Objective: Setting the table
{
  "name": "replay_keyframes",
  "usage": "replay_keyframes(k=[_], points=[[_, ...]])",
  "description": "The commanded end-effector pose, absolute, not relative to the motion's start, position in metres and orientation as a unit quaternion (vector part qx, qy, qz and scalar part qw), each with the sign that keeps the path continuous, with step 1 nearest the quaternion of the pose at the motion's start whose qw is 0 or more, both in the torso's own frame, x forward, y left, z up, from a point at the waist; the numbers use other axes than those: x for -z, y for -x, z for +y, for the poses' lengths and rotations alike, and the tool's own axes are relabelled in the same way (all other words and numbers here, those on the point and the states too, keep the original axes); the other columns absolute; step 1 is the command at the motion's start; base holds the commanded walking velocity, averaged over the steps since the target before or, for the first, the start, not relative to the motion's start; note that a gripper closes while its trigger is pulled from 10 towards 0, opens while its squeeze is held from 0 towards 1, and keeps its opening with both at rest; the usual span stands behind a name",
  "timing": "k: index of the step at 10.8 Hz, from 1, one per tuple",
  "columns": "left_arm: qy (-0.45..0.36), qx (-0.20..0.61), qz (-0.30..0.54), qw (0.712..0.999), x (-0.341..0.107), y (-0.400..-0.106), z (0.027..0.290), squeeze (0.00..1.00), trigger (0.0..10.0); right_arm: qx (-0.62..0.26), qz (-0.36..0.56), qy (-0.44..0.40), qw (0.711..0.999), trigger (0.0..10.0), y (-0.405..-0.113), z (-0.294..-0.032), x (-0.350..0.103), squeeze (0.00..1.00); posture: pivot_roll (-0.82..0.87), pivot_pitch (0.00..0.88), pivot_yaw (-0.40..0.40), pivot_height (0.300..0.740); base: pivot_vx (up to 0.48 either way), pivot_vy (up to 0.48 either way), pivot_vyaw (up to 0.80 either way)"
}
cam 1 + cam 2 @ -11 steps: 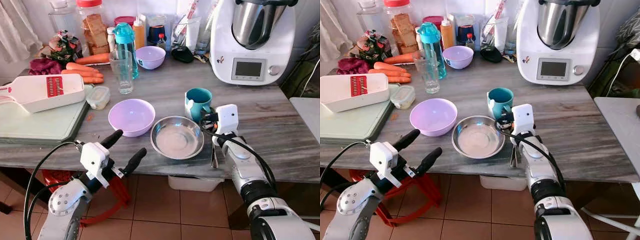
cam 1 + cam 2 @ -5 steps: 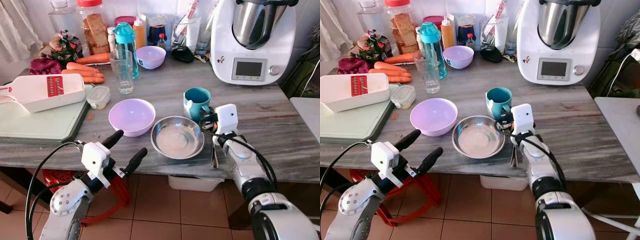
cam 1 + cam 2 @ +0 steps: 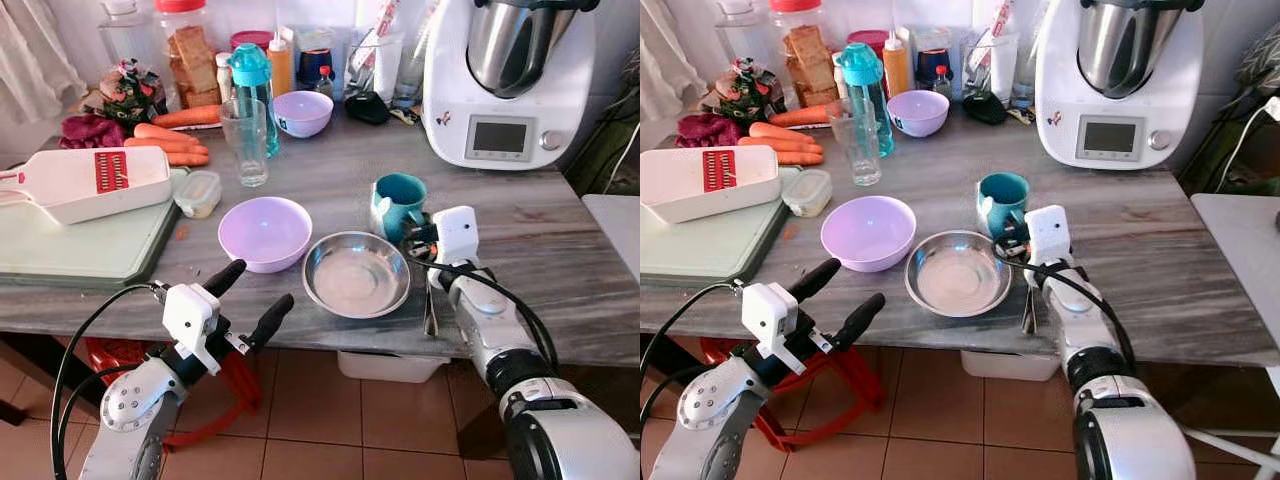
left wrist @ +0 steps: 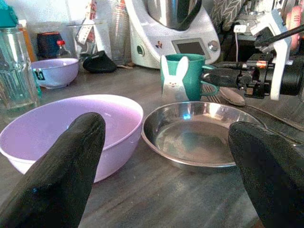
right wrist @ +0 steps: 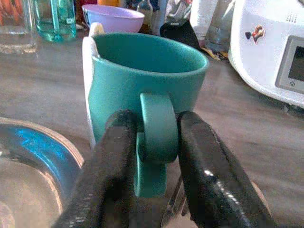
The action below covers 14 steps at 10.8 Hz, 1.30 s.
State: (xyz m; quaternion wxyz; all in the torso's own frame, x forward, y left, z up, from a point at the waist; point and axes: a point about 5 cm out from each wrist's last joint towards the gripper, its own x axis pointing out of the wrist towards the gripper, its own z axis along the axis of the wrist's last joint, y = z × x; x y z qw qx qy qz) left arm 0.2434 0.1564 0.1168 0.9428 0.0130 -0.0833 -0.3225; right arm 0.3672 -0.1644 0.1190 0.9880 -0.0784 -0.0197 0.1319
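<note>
Now right gripper point(image 5: 151, 142) on teal mug point(image 5: 142, 76) handle, moved slightly.

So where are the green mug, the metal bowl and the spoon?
green mug point(image 3: 397, 203), left eye view, on its outer wall.
metal bowl point(image 3: 355, 276), left eye view, on its flat bottom.
spoon point(image 3: 1028, 310), right eye view, on its handle.

Two silver metal robot arms, built from rounded cylindrical segments with small dark screw holes in the joint housings. The left arm point(image 3: 130, 410) ends in a boxy white plastic wrist block point(image 3: 190, 313) carrying two long, matte black, rounded fingers point(image 3: 270, 318). A thin black cable loops from this block down along the arm. The right arm point(image 3: 500, 345) has a black ring joint below its silver forearm, a similar white wrist block point(image 3: 455, 235), and black cables running along it. Its black fingers point(image 5: 209, 175) look glossy up close.
</note>
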Motion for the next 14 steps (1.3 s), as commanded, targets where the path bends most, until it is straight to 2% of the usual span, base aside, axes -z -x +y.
replay_keyframes(k=[1, 8, 11, 14], points=[[-0.023, 0.326, -0.088, 0.941, -0.121, -0.245, 0.156, 0.00, 10.0, -0.133, -0.036, 0.075, 0.988, 10.0, -0.370, -0.165, -0.127, 1.00, 0.04, 0.070, 0.003, 0.740, 0.000, 0.000, 0.00], [-0.018, 0.322, -0.091, 0.942, -0.121, -0.246, 0.152, 0.00, 10.0, -0.125, -0.117, 0.047, 0.984, 10.0, -0.358, -0.161, -0.140, 1.00, 0.03, 0.059, -0.003, 0.740, 0.000, 0.000, 0.00], [-0.015, 0.323, -0.094, 0.942, -0.120, -0.247, 0.150, 0.00, 10.0, -0.131, -0.152, 0.066, 0.977, 10.0, -0.332, -0.158, -0.144, 1.00, 0.02, 0.051, -0.016, 0.740, 0.000, 0.000, 0.00], [-0.012, 0.314, -0.092, 0.945, -0.118, -0.249, 0.152, 0.00, 10.0, -0.117, -0.128, 0.062, 0.983, 10.0, -0.309, -0.161, -0.131, 1.00, 0.02, 0.030, -0.026, 0.740, 0.000, 0.000, 0.00]])
